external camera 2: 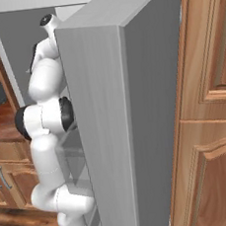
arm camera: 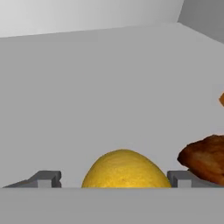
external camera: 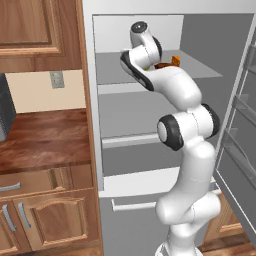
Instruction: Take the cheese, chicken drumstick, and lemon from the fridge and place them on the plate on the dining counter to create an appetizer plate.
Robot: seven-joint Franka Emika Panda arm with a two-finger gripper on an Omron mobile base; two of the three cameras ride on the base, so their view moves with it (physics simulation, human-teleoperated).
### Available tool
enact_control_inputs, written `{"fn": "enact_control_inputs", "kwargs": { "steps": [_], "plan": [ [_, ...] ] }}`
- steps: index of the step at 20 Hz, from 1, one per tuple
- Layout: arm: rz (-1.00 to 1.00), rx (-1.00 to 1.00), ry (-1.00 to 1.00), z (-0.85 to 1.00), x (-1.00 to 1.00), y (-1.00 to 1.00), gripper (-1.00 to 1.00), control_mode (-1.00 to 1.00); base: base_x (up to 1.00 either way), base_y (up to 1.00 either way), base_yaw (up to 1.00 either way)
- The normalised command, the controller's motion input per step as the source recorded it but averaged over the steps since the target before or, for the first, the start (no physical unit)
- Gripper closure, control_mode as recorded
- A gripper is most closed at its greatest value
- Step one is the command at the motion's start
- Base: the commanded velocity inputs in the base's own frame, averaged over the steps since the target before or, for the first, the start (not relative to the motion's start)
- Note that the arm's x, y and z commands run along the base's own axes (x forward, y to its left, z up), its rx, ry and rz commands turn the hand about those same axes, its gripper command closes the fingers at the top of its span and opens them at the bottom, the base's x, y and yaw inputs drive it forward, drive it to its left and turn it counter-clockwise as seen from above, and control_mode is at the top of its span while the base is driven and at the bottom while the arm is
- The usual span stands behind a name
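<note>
The fridge (external camera: pixel 150 107) stands open and my arm reaches onto its upper shelf (external camera: pixel 112 70). In the hand view my gripper (arm camera: pixel 113 180) is open, its fingertips (arm camera: pixel 47 178) set wide on either side of the yellow lemon (arm camera: pixel 124 169), with a gap showing only on the left side. The reddish-brown chicken drumstick (arm camera: pixel 205 157) lies just right of the right fingertip. A sliver of the orange cheese (arm camera: pixel 222 99) shows at the right edge. From the left base view the cheese (external camera: pixel 176 60) and drumstick (external camera: pixel 162 65) sit behind my wrist. The plate and dining counter are out of view.
The open fridge door (external camera: pixel 240 125) with its racks stands to the right of the arm, and its grey outer face (external camera 2: pixel 112 135) blocks the right base view. A wooden counter (external camera: pixel 45 135) with drawers and a dark appliance (external camera: pixel 5 107) lie left of the fridge.
</note>
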Motion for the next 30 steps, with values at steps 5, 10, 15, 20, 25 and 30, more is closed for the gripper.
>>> {"fn": "enact_control_inputs", "kwargs": {
  "steps": [5, 10, 15, 20, 25, 30],
  "plan": [
    [-0.02, 0.0, 0.0, -0.22, 0.0, -0.16, 1.0, -1.0, 0.0, 0.0, 0.0],
    [-0.01, 0.0, 0.0, -0.29, -0.33, -0.44, 1.0, -1.0, 0.0, 0.0, 0.0],
    [0.0, 0.0, -0.06, -0.26, -0.75, -0.34, 1.0, -1.0, 0.0, 0.0, 0.0],
    [0.0, 0.0, -0.19, -0.26, -1.0, -0.03, 1.0, -1.0, 0.0, 0.0, 0.0],
    [0.01, 0.0, -0.18, -0.05, -1.0, 0.0, 1.0, -1.0, 0.0, 0.0, 0.0],
    [0.03, 0.0, 0.02, 0.04, -1.0, -0.02, 1.0, -1.0, 0.0, 0.0, 0.0]
  ]
}}
